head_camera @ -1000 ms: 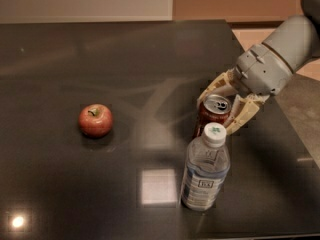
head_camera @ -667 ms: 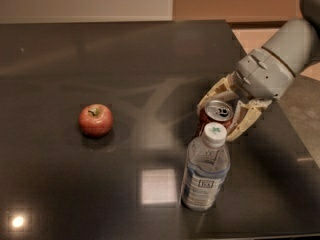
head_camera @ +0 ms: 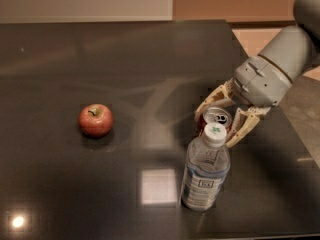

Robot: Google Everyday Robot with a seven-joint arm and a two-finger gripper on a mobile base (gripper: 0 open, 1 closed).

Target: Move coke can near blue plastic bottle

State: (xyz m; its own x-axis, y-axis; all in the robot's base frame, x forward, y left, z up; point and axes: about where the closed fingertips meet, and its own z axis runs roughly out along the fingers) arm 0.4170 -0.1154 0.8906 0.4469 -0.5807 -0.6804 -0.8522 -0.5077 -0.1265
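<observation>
The coke can (head_camera: 216, 117), red with a silver top, stands just behind the blue plastic bottle (head_camera: 205, 176), whose white cap covers part of the can's front. My gripper (head_camera: 223, 120) reaches in from the upper right. One finger is on the can's left and one on its right, and they are opening. The bottle stands upright near the front of the dark table (head_camera: 125, 59). Can and bottle are nearly touching in this view.
A red apple (head_camera: 95, 120) sits on the left half of the table. The table's right edge (head_camera: 295, 134) runs close past the gripper, with floor beyond it. A bright square light reflection (head_camera: 157, 186) lies left of the bottle.
My gripper has moved the coke can a little toward the front, closer to the bottle. The bottle and the apple have not moved.
</observation>
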